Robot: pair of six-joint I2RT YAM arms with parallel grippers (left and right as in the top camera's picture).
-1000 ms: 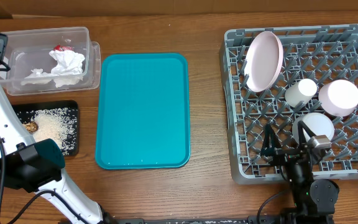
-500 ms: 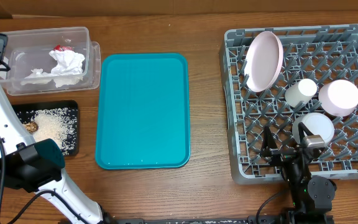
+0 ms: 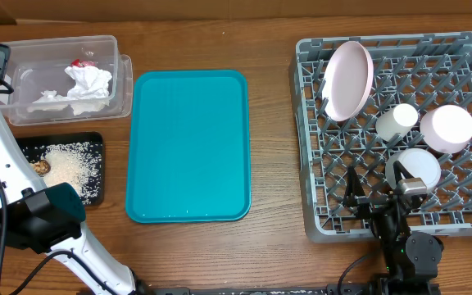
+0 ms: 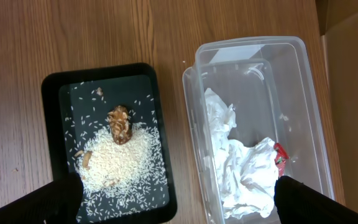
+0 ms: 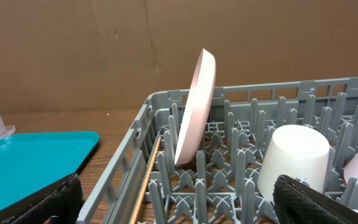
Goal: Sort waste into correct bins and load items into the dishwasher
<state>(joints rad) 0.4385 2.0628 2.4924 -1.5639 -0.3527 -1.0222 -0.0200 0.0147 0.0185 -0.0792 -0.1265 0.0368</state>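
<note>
The grey dish rack [image 3: 310,147] at the right holds an upright pink plate [image 3: 347,79], a white cup [image 3: 396,120], a pink cup [image 3: 447,129] and a white bowl [image 3: 419,166]. In the right wrist view the plate [image 5: 196,106] and white cup [image 5: 293,158] stand in the rack [image 5: 120,180], and a wooden chopstick [image 5: 146,180] lies along its left wall. My right gripper [image 3: 375,195] [image 5: 179,205] is open and empty over the rack's front edge. My left gripper [image 4: 179,202] is open and empty, high above the black tray and the clear bin.
An empty teal tray [image 3: 188,146] lies mid-table. A black tray [image 3: 93,143] [image 4: 55,93] holds rice and a brown scrap [image 4: 120,124]. A clear plastic bin [image 3: 117,49] [image 4: 253,50] holds crumpled white tissue [image 4: 244,168] and a red wrapper [image 4: 279,155].
My right arm has turned slightly at the rack's front edge. Nothing else has moved.
</note>
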